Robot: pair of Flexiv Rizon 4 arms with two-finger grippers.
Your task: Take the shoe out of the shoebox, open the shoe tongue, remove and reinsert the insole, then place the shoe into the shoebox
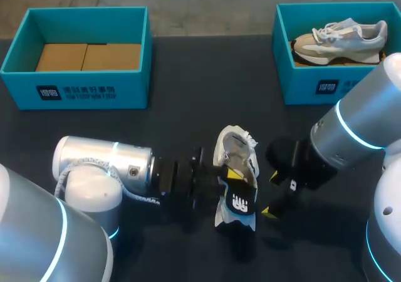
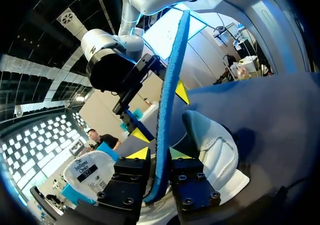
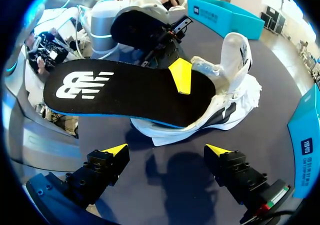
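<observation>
Your left claw (image 2: 157, 153) is clamped on the insole (image 3: 125, 92), gripping it by its flat faces. One end of the insole sits in the mouth of the shoe (image 3: 235, 92) and the logo end sticks out clear of it. The shoe rests on the counter (image 1: 188, 106), and nothing is holding it. Your right claw (image 3: 166, 150) hangs wide apart just beside the shoe, on the side away from the left claw, with nothing between its fingers.

The loose shoe is the main risk. If you push or pull the insole now, I expect the shoe to slide or roll with it, and the insole won't seat or come free.

Watch the grip too. The insole is soft and held only by its flat faces, so pushing it lengthwise could fold it or twist it out of the fingers.

The right claw is also close to the insole's free end. Bringing it in towards the shoe could clip the insole or the left claw's fingers. Aim for the shoe's heel or sole side instead.
</observation>
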